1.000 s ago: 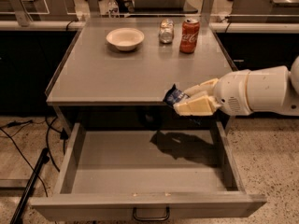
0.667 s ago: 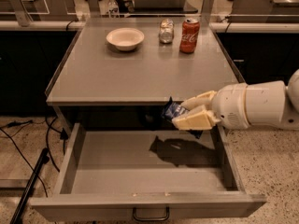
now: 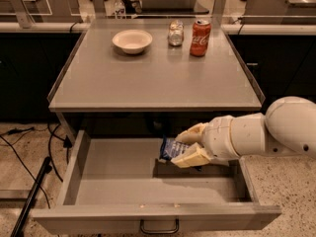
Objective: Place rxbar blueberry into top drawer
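Both gripper fingers around rxbar blueberry, over top drawer

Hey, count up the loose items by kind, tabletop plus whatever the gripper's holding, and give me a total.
Bowls: 1, white bowl on the table
Cans: 2, red cola can and small silver can
Snack bars: 1, rxbar blueberry, held by the gripper over the open top drawer
Total: 4

Rxbar blueberry: dark blue wrapper, pale lettering, tilted, pinched in gripper, lower centre of frame, over rear of top drawer. Drawer wide open, grey, flat-bottomed, curved handle on front.
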{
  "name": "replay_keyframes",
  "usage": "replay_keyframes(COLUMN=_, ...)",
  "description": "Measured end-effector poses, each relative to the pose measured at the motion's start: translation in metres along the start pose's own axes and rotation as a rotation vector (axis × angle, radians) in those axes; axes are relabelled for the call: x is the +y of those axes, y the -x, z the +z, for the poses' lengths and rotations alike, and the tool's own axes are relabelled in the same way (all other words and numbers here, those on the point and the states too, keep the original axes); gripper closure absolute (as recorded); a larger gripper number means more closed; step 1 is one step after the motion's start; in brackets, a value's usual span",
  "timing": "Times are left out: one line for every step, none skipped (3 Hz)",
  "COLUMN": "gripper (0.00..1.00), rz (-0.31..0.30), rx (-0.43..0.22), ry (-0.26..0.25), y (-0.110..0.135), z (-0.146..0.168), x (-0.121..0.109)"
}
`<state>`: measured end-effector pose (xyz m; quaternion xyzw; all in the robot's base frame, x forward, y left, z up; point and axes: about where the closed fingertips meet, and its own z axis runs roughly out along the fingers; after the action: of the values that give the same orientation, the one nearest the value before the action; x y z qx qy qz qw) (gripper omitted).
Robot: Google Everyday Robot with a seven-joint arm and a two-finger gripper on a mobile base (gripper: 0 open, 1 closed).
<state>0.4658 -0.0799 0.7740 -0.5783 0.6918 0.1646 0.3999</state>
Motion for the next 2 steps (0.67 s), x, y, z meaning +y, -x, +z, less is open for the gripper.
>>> replay_keyframes(gripper=1.00, rz=0.015, rx=-0.009, ry=-0.001, y=0.0043, z=-0.0022, x=-0.0020)
replay_keyframes(gripper=1.00, rz=0.005, rx=-0.007, ry=0.005, y=0.0009, z=0.0028, x=-0.0014)
